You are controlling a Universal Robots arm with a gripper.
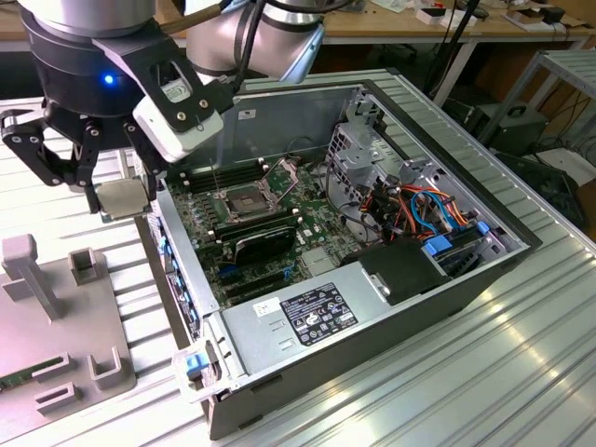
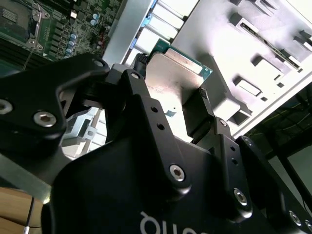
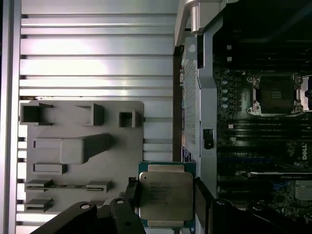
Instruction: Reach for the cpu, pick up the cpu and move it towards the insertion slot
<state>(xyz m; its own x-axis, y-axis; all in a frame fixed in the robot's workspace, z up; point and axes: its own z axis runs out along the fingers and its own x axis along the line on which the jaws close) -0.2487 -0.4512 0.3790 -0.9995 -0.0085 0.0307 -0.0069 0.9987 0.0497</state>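
Cpu (image 3: 165, 196) lies flat, face up, clamped between jaws.

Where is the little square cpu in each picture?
Exterior view: the cpu hangs in the end effector, outside the computer case on the exterior view's left.
First wrist view: the cpu sits between the fingers, beside the grey holder tray.
Second wrist view: the cpu is pinched between the fingers.
Shared landmark: the slot.
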